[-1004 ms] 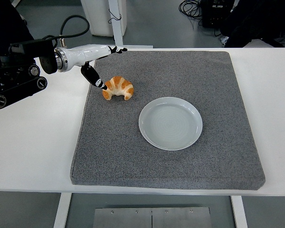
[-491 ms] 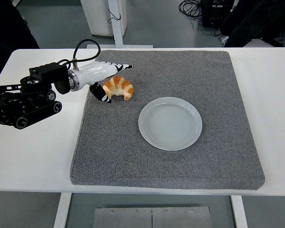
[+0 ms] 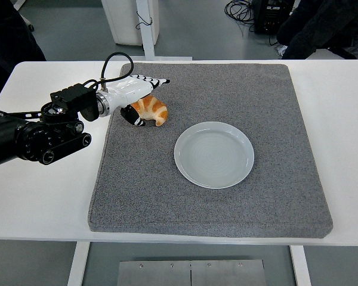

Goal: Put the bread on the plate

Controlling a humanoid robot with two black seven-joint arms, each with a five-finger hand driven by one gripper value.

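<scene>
Your left hand brackets the bread near the mat's far left corner: fingers extended behind, thumb in front, not visibly clamped. The plate sits mid-mat, empty, well clear for transfer.

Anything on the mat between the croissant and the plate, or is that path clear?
Nothing visible blocks it. The croissant sits at the mat's far left with the left hand around it; the plate lies to its right and nearer the camera, empty. Only bare mat shows between them.
</scene>
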